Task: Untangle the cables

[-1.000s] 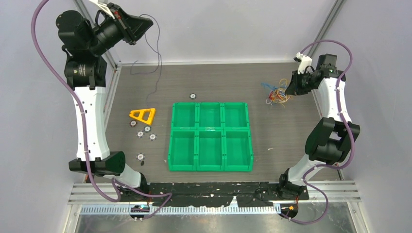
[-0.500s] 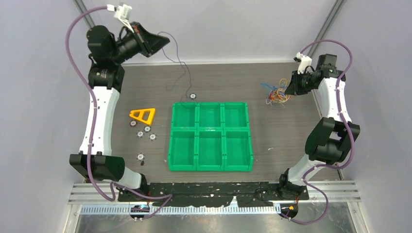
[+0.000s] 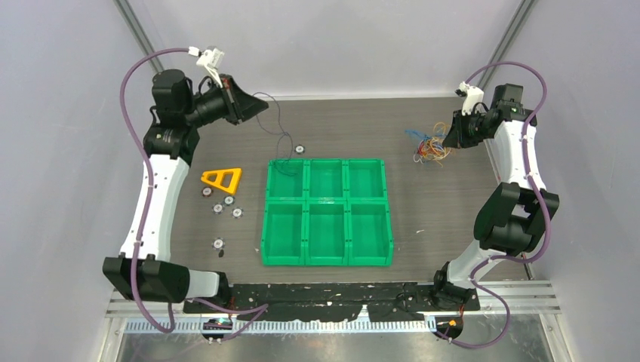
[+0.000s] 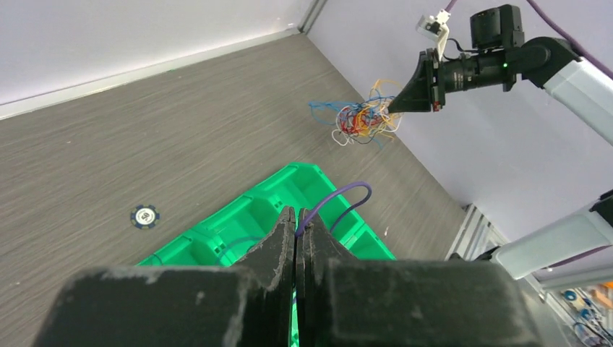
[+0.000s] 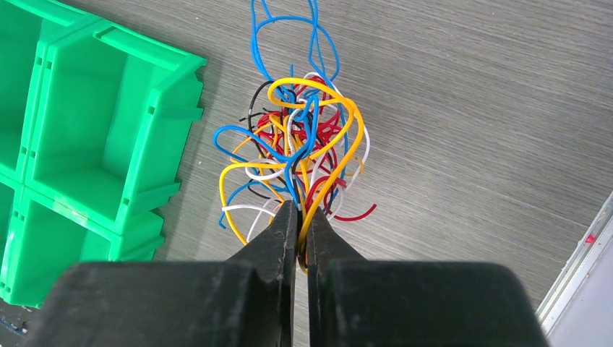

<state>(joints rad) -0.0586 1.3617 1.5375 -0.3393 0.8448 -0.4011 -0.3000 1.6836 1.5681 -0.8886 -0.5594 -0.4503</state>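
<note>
I'm pinching my left claw (image 4: 296, 230) shut on one thin dark cable (image 4: 340, 194) dangling over the green tray (image 3: 326, 259), while my right claw (image 5: 298, 217) is clamping the tangle of cables (image 5: 307, 141).

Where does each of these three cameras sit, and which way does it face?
Top external: above and behind the arms, looking down on the table; left arm, right arm, left gripper and right gripper all show.
Left wrist: on the left arm, looking across the green tray toward the right arm; its own shut fingers pinch a dark cable.
Right wrist: on the right arm, looking down past its shut fingers onto the cable tangle.
Shared: both wrist views show the tangle and tray.
</note>
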